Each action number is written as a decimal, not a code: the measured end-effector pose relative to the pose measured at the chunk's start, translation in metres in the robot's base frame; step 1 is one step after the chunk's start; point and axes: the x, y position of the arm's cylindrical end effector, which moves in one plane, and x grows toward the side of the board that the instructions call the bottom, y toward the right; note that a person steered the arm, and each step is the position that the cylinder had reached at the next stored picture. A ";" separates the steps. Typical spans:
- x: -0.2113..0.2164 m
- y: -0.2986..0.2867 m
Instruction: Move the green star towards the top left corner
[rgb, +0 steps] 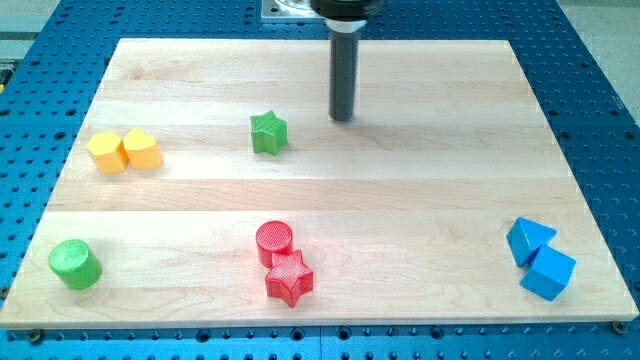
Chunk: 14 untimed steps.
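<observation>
The green star lies on the wooden board, left of centre in the upper half. My tip is at the end of the dark rod, to the right of the star and slightly higher in the view, a clear gap apart from it. The board's top left corner is up and to the left of the star.
Two yellow blocks sit together at the view's left. A green cylinder is at the bottom left. A red cylinder touches a red star at bottom centre. Two blue blocks sit at the bottom right.
</observation>
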 end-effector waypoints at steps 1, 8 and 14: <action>0.052 -0.026; 0.079 -0.112; -0.055 -0.201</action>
